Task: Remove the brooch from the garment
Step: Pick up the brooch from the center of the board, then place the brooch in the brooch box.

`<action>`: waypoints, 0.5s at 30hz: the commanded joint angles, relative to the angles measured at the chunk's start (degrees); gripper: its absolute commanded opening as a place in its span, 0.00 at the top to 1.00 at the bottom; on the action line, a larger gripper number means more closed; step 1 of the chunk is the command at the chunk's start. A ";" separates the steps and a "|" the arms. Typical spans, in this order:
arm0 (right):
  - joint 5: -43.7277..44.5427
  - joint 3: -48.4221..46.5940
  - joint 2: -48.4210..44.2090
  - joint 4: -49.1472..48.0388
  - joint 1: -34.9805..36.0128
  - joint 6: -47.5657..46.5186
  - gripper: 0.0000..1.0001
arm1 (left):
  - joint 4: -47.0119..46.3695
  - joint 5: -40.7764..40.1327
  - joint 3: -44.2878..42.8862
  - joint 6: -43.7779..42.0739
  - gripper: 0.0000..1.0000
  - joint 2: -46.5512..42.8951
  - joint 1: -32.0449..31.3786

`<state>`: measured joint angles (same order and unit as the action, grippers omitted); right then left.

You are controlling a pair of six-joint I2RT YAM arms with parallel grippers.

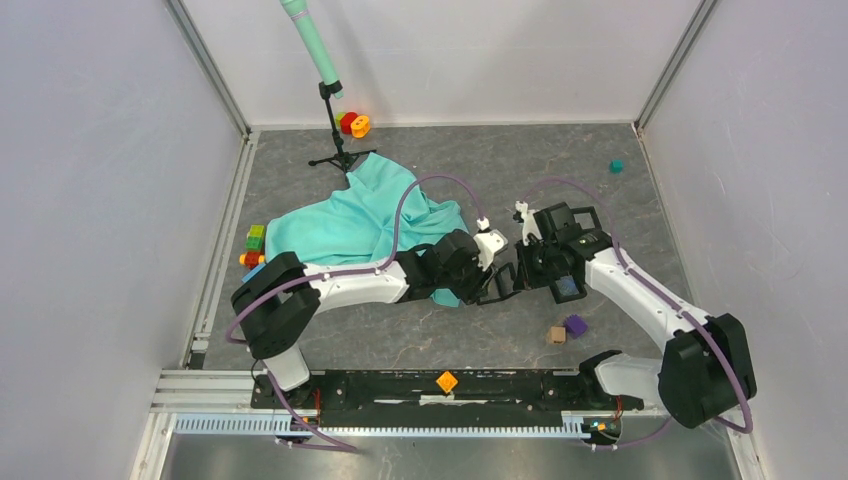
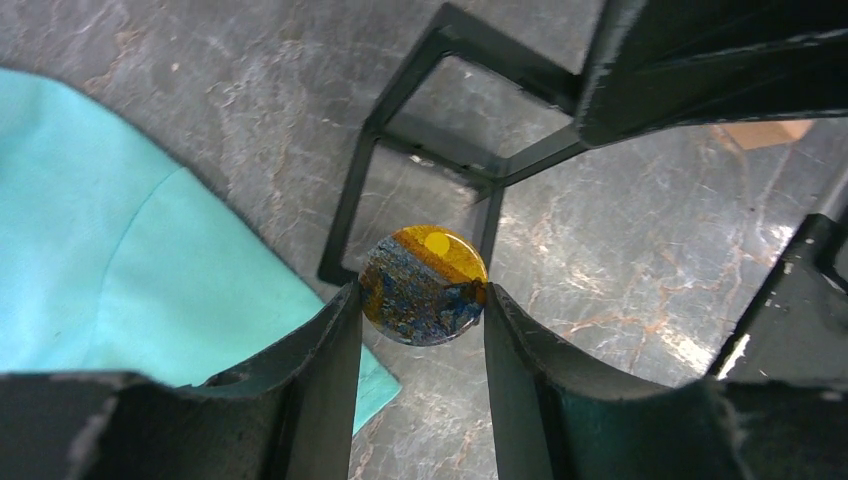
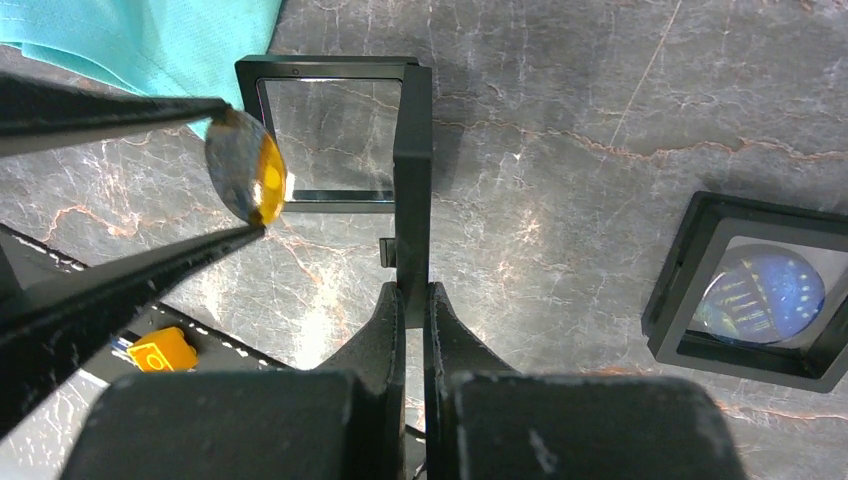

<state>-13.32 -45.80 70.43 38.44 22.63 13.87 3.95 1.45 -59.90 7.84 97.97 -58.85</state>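
Observation:
The turquoise-green garment (image 1: pixel 350 220) lies crumpled at mid-table; it also shows in the left wrist view (image 2: pixel 100 250) and the right wrist view (image 3: pixel 150 35). My left gripper (image 2: pixel 423 300) is shut on the brooch (image 2: pixel 424 285), a round yellow and blue disc, held above the bare table just off the cloth's edge. The brooch also shows in the right wrist view (image 3: pixel 247 168), edge-on between the left fingers. My right gripper (image 3: pixel 415 295) is shut on a hinged black frame case (image 3: pixel 412 150), standing open just beyond the brooch (image 2: pixel 360 190). Both grippers meet right of the garment (image 1: pixel 505 280).
A second black case with a blue disc inside (image 3: pixel 760 295) lies right of the open one. A purple cube (image 1: pixel 575 324) and tan cube (image 1: pixel 556 335) sit nearby. Coloured blocks (image 1: pixel 254 248) lie left of the garment. A tripod stand (image 1: pixel 335 130) and rings (image 1: pixel 354 124) stand at the back.

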 commanded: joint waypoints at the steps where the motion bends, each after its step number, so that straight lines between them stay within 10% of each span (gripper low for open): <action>1: 0.15 -2.59 1.69 2.74 1.23 0.08 1.00 | -10.41 6.53 2.05 -4.06 0.50 -2.37 0.02; 15: -2.07 -2.71 3.51 2.90 1.45 -1.07 1.00 | -19.23 5.74 6.11 -7.75 0.49 0.85 0.04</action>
<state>-15.11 -47.57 73.08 39.70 23.62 13.67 -9.98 6.63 -54.06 3.38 97.89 -58.85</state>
